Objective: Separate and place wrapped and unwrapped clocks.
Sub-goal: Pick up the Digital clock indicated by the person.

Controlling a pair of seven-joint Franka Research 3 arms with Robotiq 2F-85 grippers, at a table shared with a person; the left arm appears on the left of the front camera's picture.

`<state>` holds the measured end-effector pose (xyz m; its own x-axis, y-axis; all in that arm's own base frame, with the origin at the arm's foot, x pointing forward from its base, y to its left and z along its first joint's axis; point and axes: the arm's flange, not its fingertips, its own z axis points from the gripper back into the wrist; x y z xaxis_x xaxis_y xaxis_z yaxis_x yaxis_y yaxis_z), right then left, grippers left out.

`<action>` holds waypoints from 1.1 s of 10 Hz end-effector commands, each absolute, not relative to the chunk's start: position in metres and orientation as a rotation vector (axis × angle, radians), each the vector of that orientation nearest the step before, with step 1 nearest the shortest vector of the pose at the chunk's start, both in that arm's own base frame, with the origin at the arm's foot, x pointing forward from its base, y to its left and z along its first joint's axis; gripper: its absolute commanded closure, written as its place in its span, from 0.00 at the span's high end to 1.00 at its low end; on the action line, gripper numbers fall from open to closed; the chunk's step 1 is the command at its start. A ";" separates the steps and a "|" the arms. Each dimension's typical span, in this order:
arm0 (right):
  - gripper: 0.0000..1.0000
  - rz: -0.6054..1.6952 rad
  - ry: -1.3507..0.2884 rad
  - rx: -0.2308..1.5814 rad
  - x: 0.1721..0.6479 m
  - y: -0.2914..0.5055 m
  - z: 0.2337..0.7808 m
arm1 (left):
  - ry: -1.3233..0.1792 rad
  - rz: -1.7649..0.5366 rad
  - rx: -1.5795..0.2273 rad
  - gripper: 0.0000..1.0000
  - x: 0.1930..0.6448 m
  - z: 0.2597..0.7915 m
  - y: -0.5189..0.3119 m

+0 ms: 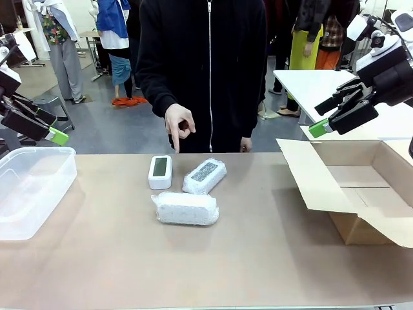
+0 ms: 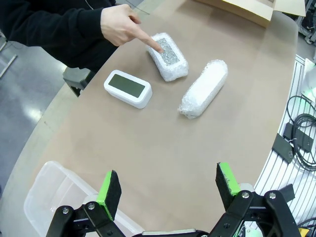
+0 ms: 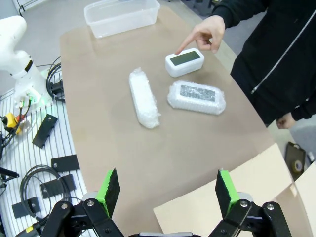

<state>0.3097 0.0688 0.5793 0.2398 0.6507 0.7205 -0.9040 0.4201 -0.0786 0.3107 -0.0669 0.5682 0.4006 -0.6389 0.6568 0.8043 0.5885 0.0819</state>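
Wrists: left claw (image 2: pixel 168 183), right claw (image 3: pixel 167 182) agape.

- Plastic tub (image 1: pixel 32 194): left side cut off by the front view's edge.
- Cardboard box (image 1: pixel 352 194): right part runs past the picture's edge.
- Left tool (image 1: pixel 57 126): base and arm cut off at the left.
- All-white bundle (image 1: pixel 186 208): contents hidden under bubble wrap.
- Second bundle (image 1: pixel 204 175): dark face blurred by wrap.
- Bare clock (image 1: pixel 160 171): screen reading too small to tell.
- Person's lowered hand (image 1: pixel 246 143): partly behind the bench (image 1: pixel 226 258) edge.
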 end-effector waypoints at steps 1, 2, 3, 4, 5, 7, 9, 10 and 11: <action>1.00 1.118 -0.769 0.418 0.310 0.069 0.577 | -0.715 -0.925 -0.277 1.00 0.312 0.568 -0.066; 1.00 1.118 -0.769 0.418 0.310 0.069 0.577 | -0.715 -0.925 -0.277 1.00 0.312 0.568 -0.066; 1.00 1.118 -0.769 0.418 0.310 0.069 0.577 | -0.715 -0.925 -0.277 1.00 0.312 0.568 -0.066; 1.00 1.118 -0.769 0.418 0.310 0.069 0.577 | -0.715 -0.925 -0.277 1.00 0.312 0.568 -0.066; 1.00 1.118 -0.769 0.418 0.310 0.069 0.577 | -0.715 -0.925 -0.277 1.00 0.312 0.568 -0.066; 1.00 1.241 -0.675 0.384 0.317 0.103 0.594 | -0.715 -0.925 -0.277 1.00 0.312 0.568 -0.066; 1.00 1.331 -0.539 0.306 0.333 0.203 0.609 | -0.715 -0.925 -0.277 1.00 0.312 0.568 -0.066; 1.00 1.284 -0.521 0.271 0.330 0.244 0.606 | -0.715 -0.925 -0.277 1.00 0.312 0.568 -0.066; 1.00 1.284 -0.518 0.299 0.319 0.281 0.593 | -0.715 -0.925 -0.277 1.00 0.312 0.568 -0.066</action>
